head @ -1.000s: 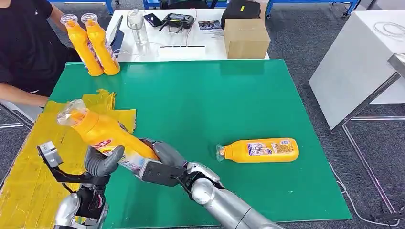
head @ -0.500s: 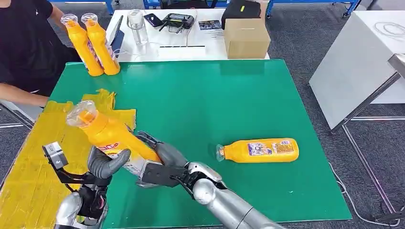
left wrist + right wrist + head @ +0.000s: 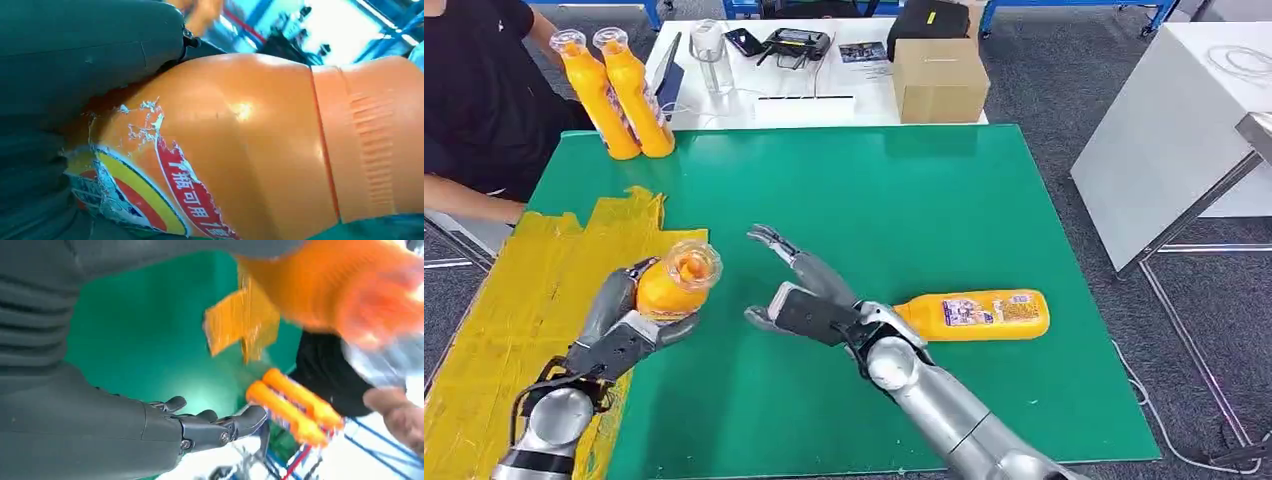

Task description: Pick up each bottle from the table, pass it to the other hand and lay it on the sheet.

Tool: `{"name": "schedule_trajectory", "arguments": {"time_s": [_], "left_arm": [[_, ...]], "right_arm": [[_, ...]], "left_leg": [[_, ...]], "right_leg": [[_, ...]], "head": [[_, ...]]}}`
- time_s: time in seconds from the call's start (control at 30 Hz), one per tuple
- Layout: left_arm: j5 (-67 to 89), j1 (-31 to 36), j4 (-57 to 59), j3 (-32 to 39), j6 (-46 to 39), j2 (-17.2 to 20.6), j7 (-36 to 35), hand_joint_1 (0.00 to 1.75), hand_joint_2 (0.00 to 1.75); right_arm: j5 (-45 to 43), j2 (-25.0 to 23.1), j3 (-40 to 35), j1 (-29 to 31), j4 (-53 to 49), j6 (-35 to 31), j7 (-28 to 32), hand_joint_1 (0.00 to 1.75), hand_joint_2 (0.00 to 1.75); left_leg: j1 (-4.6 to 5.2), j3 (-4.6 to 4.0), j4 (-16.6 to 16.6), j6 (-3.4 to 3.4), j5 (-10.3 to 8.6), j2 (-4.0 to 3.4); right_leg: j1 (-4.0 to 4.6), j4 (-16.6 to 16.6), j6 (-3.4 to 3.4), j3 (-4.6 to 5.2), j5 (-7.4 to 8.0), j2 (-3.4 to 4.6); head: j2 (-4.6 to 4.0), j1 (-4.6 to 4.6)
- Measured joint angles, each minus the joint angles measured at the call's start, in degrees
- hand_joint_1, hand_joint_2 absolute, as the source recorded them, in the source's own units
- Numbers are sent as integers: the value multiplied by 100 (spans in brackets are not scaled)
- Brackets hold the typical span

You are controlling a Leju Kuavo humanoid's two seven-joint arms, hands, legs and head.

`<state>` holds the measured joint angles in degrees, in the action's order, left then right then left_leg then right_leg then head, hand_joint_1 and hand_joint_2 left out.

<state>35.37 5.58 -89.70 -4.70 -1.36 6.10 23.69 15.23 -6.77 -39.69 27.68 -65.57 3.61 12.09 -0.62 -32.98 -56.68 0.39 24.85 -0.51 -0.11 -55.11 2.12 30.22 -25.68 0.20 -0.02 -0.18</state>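
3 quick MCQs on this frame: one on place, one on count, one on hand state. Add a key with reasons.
1. Where is the lying bottle?
A. on the green mat
B. on the yellow sheet
C. on the cardboard box

2. How many orange bottles stand upright at the far corner?
A. one
B. two
C. four

3. The right hand is:
A. holding a bottle
B. open, empty
C. pressing the box

Key: 1 A, the lying bottle rests on the green mat. 2 B, an upright pair. 3 B, the right hand has its fingers spread; the left hand holds the held bottle.
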Motion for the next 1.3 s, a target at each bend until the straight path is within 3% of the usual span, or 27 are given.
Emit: {"name": "schedule_trajectory", "arguments": {"time_s": [0.13, 0.33, 0.43, 0.67, 1.13, 1.3], "left_arm": [[1400, 6, 264, 4, -715, 261, -198, 175, 175], [1583, 5, 308, 4, -798, 329, -238, 175, 175], [2513, -18, 699, 15, -1199, 811, -461, 175, 175], [2898, -24, 872, -2, -1241, 999, -616, 175, 175], [2904, -55, 1748, -251, -393, 2102, -240, 175, 175], [2784, -44, 1893, -380, -290, 2336, -146, 175, 175]], "right_arm": [[-26, 153, 198, 1, -220, 46, 52, 0, 0], [-39, 175, 227, 1, -247, 55, 63, 0, 0], [-87, 339, 420, 6, -413, 109, 105, 0, 0], [-87, 400, 446, 11, -472, 125, 116, 0, 0], [-208, 363, 387, 179, -419, 262, 240, 0, 0], [-236, 334, 356, 221, -384, 295, 260, 0, 0]], "left_leg": [[0, -1, 0, 0, 0, 0], [0, -1, 0, 0, 0, 0], [-1, -1, 0, -1, 0, 1], [-1, -1, 0, -1, 0, 1], [-4, -3, 2, -1, -1, 0], [-3, -2, 2, -1, -1, 1]], "right_leg": [[0, 0, 0, 0, 0, 0], [0, 0, 0, 0, 0, 0], [3, 0, 0, 0, 0, -3], [1, -1, 0, -3, 0, -3], [4, -3, -2, 0, -2, -3], [2, -3, -2, -4, -2, -4]], "head": [[0, 2], [0, 4], [0, 2], [0, 4], [0, 4], [0, 4]]}}
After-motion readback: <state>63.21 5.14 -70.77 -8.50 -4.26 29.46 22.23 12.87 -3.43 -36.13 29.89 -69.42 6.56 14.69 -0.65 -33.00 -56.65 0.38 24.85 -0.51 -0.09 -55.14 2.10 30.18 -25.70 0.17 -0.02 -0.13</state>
